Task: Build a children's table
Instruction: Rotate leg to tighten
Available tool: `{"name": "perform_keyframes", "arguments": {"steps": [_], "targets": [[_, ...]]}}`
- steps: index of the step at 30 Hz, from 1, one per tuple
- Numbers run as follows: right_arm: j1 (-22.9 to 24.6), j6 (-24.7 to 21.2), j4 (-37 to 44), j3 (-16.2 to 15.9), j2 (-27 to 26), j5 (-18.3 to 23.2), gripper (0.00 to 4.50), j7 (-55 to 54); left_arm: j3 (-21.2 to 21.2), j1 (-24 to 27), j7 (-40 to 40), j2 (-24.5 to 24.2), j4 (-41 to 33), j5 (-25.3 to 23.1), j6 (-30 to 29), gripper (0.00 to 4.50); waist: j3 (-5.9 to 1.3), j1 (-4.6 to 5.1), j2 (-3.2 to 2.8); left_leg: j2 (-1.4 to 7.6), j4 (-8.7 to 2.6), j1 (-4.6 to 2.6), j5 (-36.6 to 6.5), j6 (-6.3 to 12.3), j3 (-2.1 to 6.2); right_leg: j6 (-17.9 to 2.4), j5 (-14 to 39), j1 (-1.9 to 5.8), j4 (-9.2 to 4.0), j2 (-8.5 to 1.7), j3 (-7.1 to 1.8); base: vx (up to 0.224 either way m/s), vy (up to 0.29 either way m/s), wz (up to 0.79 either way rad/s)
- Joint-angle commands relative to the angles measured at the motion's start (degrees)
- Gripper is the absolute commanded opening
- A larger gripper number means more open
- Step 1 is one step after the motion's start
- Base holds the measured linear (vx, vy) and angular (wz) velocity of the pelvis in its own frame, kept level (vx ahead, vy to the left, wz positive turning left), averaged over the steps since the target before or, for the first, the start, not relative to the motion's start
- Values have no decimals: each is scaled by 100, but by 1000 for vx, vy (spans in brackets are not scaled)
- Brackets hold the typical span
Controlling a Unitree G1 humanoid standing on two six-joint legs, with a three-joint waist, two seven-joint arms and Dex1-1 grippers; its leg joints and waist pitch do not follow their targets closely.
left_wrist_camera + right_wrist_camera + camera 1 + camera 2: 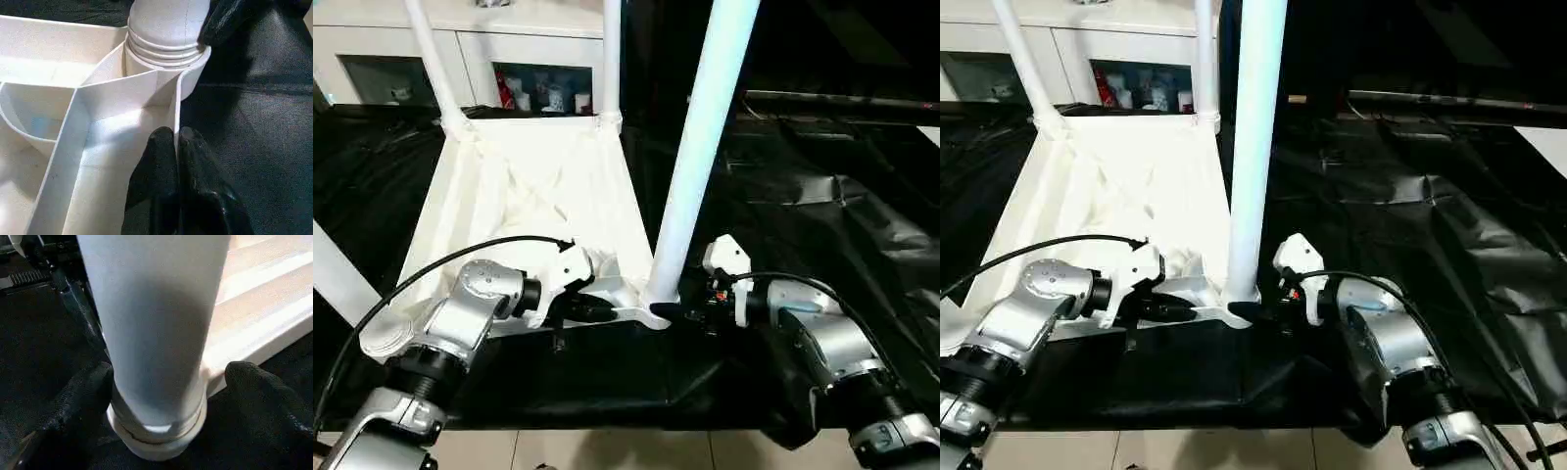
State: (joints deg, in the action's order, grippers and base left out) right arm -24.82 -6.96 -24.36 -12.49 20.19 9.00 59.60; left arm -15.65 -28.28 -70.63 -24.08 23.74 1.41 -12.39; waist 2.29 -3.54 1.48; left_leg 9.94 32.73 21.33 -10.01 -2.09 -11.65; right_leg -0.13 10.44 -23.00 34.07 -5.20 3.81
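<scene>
The white tabletop (509,196) lies upside down on a black sheet, ribs up. Legs stand in its corner sockets: two at the far corners (431,59) (611,59), one at the near left (333,274) and one at the near right (700,147). My left gripper (175,134) is shut, pinching the tabletop's thin rim wall beside the near right socket (166,54). My right gripper (166,377) is open around the base of the near right leg (156,323). One finger (83,396) rests against that leg. The other finger (264,391) stands a little off it.
A white cabinet with glass doors (372,59) stands behind the tabletop. Crinkled black sheet (822,196) spreads to the right and ends at a tiled floor (607,450) near me. A black cable (440,259) arcs over my left forearm.
</scene>
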Motion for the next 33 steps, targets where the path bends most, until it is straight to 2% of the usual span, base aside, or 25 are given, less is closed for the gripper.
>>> {"name": "perform_keyframes", "arguments": {"steps": [1, 2, 10, 16, 18, 19, 20, 22, 24, 25, 26, 27, 28, 29, 30, 31, 33], "targets": [[-54, -50, -134, -36, 16, -100, 370, -39, -126, 128, -289, 134, -131, 286, -55, 0, -300, -25, 48, 360, -359, -82, -1245, 261, 152, -1334, 1191, 246, -367, -377, -286, 0, 0, 0], [-67, -64, -140, -41, 7, -73, 351, -34, -129, 133, -278, 133, -147, 281, -75, 0, -302, -29, 48, 358, -355, -82, -1214, 277, 151, -1335, 1160, 247, -364, -376, -285, 0, 0, 0], [-95, -43, -207, -70, -28, -99, 286, 34, -127, 147, -244, 115, -176, 264, -122, 0, -309, -37, 55, 356, -343, -84, -1115, 303, 151, -1351, 1075, 258, -347, -374, -281, 0, 0, 0], [-65, -24, -273, -61, -79, -98, 272, -71, -104, 154, -142, 141, -144, 228, -102, 0, -312, -33, 63, 352, -336, -79, -1072, 318, 151, -1363, 1024, 265, -337, -373, -278, 0, 0, 0], [-62, -19, -447, 1, -202, -188, 270, -464, -66, 92, 176, 258, 50, 109, -31, 0, -304, -27, 69, 350, -339, -81, -1106, 315, 150, -1356, 1084, 256, -344, -371, -277, 0, 0, 0], [-91, 45, -707, 122, -385, -310, 270, -1075, -2, -8, 634, 453, 324, -20, 26, 0, -299, -24, 65, 349, -341, -79, -1139, 297, 152, -1346, 1149, 253, -353, -375, -278, 0, 0, 0], [-110, 72, -832, 185, -477, -365, 270, -1384, 26, -56, 846, 545, 452, -78, 59, 0, -253, 4, 76, 337, -373, -108, -1449, 123, 163, -1214, 1757, 221, -432, -378, -275, 0, 0, 0], [-172, 5, -1128, 419, -778, -437, 270, -2320, 67, -218, 1471, 813, 819, -262, 148, 0, -262, 34, 91, 332, -384, -82, -1569, -16, 199, -1059, 2205, 246, -446, -407, -267, 0, 0, 0], [-207, -196, -1279, 649, -1093, -450, 269, -3214, 61, -405, 2010, 1093, 1178, -415, 198, 0, -257, 64, 93, 325, -386, -115, -1804, -104, 216, -819, 2689, 199, -516, -406, -264, 0, 0, 0], [-207, -196, -1279, 649, -1093, -450, 269, -3214, 61, -405, 2010, 1093, 1178, -415, 198, 0, -257, 63, 89, 321, -382, -124, -1853, -103, 216, -776, 2746, 183, -529, -405, -270, 0, 0, 0], [-194, -259, -1313, 657, -1345, -558, 269, -3747, 46, -606, 2511, 1391, 1540, -533, 229, 0, -256, 66, 92, 314, -388, -136, -1929, -94, 220, -683, 2903, 168, -560, -399, -263, 0, 0, 0], [-195, -250, -1327, 635, -1412, -602, 269, -3870, 45, -660, 2619, 1474, 1632, -548, 235, 0, -251, 69, 84, 316, -392, -141, -1938, -102, 218, -665, 2914, 150, -571, -395, -266, 0, 0, 0], [-204, -198, -1364, 573, -1598, -699, 269, -4148, 45, -798, 2883, 1698, 1862, -573, 255, 0, -254, 60, 56, 315, -391, -153, -1973, -115, 226, -645, 2932, 148, -578, -401, -263, 0, 0, 0], [-218, -122, -1397, 542, -1719, -722, 269, -4228, 26, -870, 3009, 1811, 1985, -615, 294, 0, -263, 54, 73, 312, -386, -180, -2043, -118, 221, -612, 2993, 121, -603, -401, -260, 0, 0, 0], [-226, -83, -1417, 533, -1774, -730, 269, -4253, 18, -901, 3064, 1859, 2042, -639, 317, 0, -261, 43, 83, 304, -387, -172, -2049, -85, 220, -597, 2987, 125, -605, -403, -262, 0, 0, 0], [-255, -6, -1488, 536, -1862, -754, 269, -4322, 26, -953, 3149, 1926, 2158, -694, 376, 0, -266, 28, 36, 305, -391, -161, -2040, -72, 230, -601, 2943, 139, -598, -413, -264, 0, 0, 0], [-303, 157, -1550, 475, -1953, -817, 269, -4331, -36, -970, 3078, 1974, 2200, -761, 448, 0, -271, 29, 54, 311, -405, -138, -2070, -24, 227, -595, 2818, 143, -599, -405, -261, 0, 0, 0]]}}
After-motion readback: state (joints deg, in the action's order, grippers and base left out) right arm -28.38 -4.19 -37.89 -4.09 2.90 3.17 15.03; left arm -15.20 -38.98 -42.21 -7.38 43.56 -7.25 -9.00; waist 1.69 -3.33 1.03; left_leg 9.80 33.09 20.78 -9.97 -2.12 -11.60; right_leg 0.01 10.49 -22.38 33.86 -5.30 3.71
